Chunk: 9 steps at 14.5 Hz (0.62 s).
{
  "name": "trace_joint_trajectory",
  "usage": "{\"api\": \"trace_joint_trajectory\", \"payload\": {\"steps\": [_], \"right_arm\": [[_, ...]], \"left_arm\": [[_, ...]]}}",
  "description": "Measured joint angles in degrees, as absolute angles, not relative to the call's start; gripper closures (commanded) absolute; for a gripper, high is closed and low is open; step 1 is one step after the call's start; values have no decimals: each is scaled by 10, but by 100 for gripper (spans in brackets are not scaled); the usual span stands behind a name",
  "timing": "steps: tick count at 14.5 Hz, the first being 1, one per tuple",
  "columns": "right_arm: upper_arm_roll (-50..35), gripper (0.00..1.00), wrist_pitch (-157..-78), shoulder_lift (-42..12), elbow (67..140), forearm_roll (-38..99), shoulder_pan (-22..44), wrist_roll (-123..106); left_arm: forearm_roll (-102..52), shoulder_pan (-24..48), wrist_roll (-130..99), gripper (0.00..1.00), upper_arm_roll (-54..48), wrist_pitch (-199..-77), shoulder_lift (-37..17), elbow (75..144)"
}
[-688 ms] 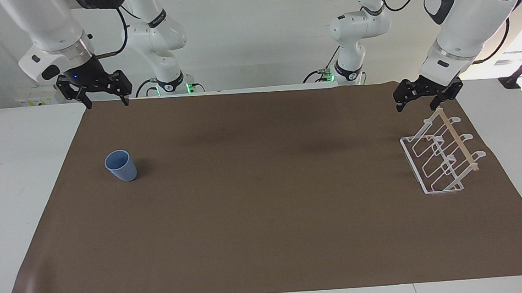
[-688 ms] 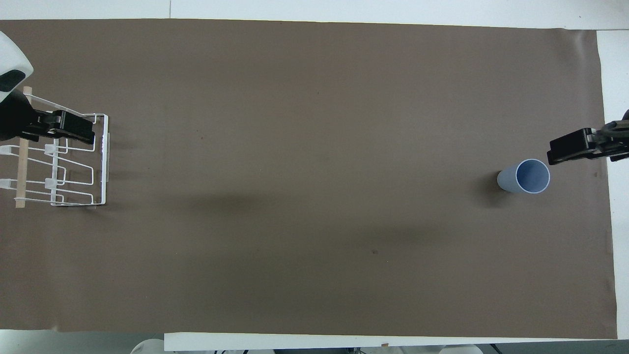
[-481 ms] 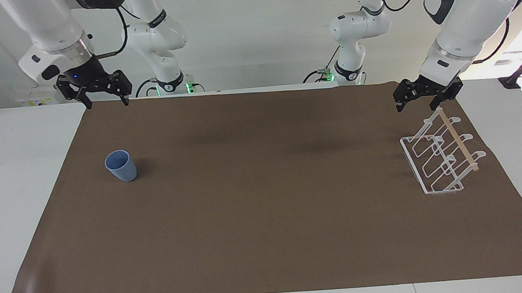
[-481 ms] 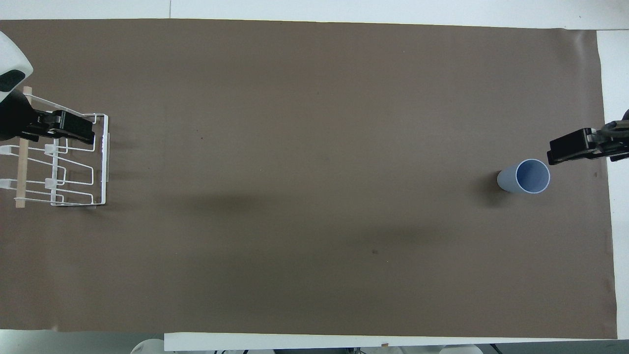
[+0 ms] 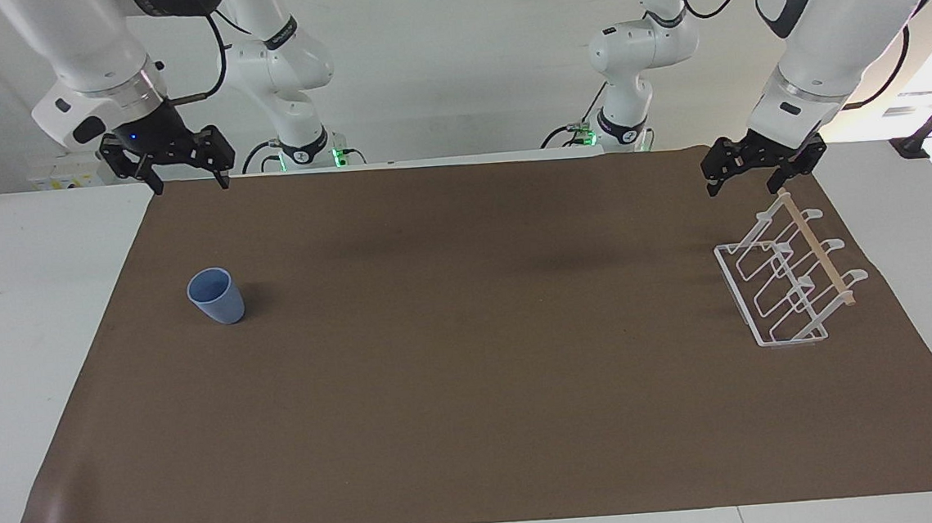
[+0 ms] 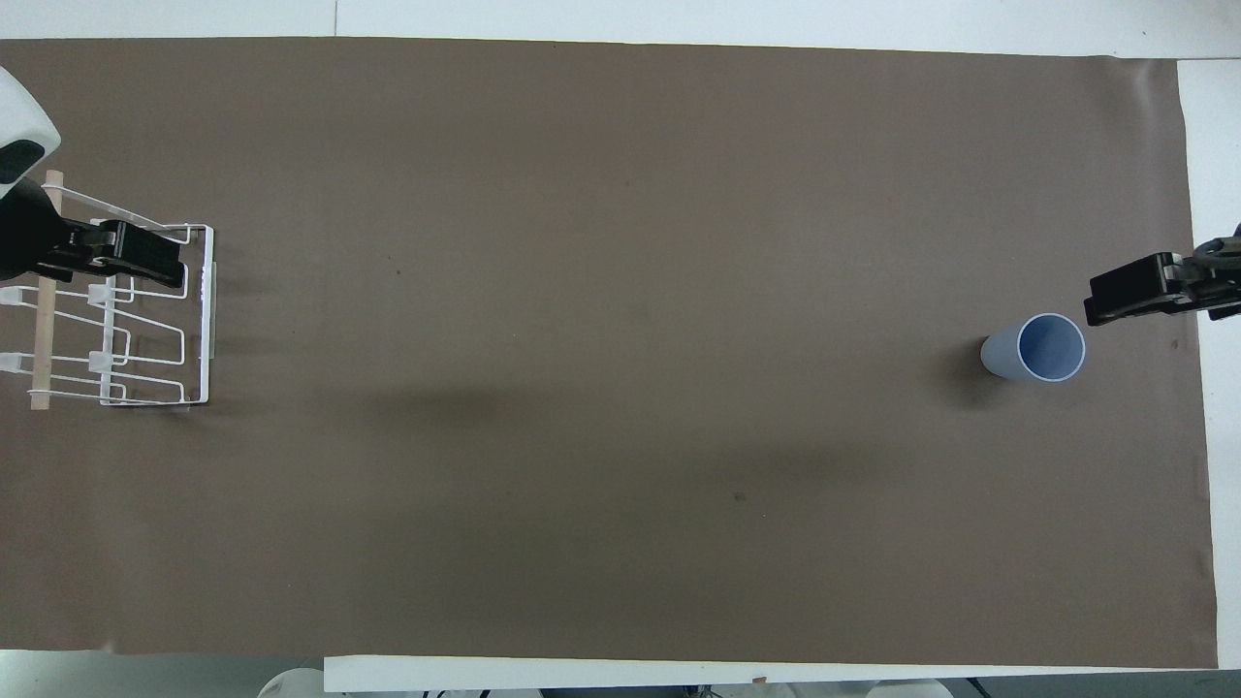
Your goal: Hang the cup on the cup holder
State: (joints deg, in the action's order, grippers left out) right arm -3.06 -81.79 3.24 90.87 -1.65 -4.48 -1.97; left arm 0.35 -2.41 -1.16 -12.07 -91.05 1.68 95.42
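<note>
No legible text, labels, brand marks, numbers or signs appear in either view. The dark rings on the arm bases carry small pale marks, too small to read.
</note>
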Motion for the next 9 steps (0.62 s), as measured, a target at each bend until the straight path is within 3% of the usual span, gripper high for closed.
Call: {"api": "trace_joint_trajectory", "payload": {"steps": [4, 7, 9], "right_arm": [[-29, 0, -869, 31, 936, -17, -86, -54], [-26, 0, -974, 16, 1009, -16, -143, -132], [-25, 0, -1056, -3, 1067, -15, -161, -163]], "left_arm": [[3, -24, -12, 0, -121, -906, 17, 954], [3, -17, -11, 0, -120, -899, 18, 954], [3, 26, -11, 0, -88, -897, 20, 953]]}}
